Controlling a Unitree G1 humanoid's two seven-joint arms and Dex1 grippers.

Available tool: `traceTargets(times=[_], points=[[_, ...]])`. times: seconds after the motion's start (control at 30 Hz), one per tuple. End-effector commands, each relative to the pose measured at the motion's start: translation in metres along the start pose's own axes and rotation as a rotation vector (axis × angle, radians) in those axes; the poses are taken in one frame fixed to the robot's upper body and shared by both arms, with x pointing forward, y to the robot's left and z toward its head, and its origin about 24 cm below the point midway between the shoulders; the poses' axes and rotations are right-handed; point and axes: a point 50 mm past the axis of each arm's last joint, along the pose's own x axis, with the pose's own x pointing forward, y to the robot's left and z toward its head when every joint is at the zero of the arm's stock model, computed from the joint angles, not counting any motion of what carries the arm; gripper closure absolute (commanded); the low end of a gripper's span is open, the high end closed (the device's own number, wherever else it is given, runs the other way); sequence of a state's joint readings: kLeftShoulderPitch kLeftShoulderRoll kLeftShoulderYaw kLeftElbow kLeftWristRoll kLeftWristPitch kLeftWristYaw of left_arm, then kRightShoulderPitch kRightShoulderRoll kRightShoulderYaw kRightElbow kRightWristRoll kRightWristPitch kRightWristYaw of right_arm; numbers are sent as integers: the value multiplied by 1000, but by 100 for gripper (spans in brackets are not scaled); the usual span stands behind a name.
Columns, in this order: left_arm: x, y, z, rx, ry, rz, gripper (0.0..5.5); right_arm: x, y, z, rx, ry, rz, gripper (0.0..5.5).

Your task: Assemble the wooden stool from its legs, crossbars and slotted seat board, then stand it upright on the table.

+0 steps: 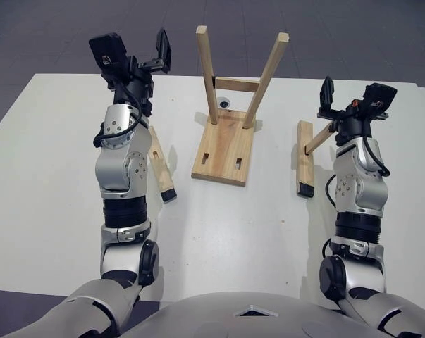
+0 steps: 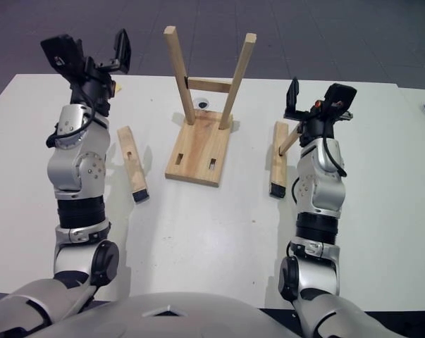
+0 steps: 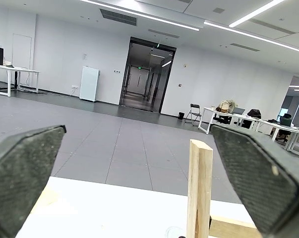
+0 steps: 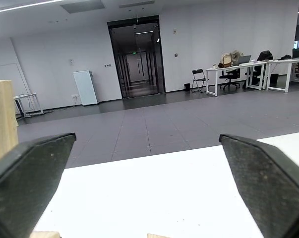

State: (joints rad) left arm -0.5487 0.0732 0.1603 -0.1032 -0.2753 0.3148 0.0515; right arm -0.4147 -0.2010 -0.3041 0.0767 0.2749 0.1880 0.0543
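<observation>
Stool half assembled; both my grippers empty.
My left gripper (image 1: 136,53) and right gripper (image 1: 353,98) hover with fingers apart. Between them, toward the table's far edge, the seat board (image 1: 223,151) carries two upright legs (image 1: 207,70) joined by a crossbar (image 1: 237,84). The left loose leg (image 1: 161,169) and right loose leg (image 1: 305,158) are not yet fitted.

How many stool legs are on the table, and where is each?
4. Two stand upright in the seat board: the left upright leg and the right upright leg. A third leg lies flat to the board's left, a fourth leg to its right. None seems hidden.
</observation>
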Motion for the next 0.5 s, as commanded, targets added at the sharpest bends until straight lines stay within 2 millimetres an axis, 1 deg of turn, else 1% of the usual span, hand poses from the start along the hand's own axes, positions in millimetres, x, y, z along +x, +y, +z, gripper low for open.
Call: traceTargets(times=[0.03,0.1,0.13,0.17,0.23,0.3,0.37,0.43,0.5], points=[[2,0,3,3,-13,8,10,12,6,53,15,-184,28,11],[1,1,3,5,-14,16,10,13,10,74,27,-257,42,11],[1,1,3,5,-14,19,10,12,12,78,31,-270,47,11],[1,2,3,5,-14,21,10,11,13,78,33,-269,51,11],[1,3,3,5,-13,25,10,9,14,65,38,-223,46,11],[1,3,2,7,-9,25,10,5,13,42,33,-141,39,11],[2,2,2,10,-3,18,10,-1,13,27,27,-94,32,11],[2,3,2,13,-3,17,10,-3,14,19,23,-71,24,11],[3,3,3,13,-2,16,10,-3,14,18,20,-71,22,11]])
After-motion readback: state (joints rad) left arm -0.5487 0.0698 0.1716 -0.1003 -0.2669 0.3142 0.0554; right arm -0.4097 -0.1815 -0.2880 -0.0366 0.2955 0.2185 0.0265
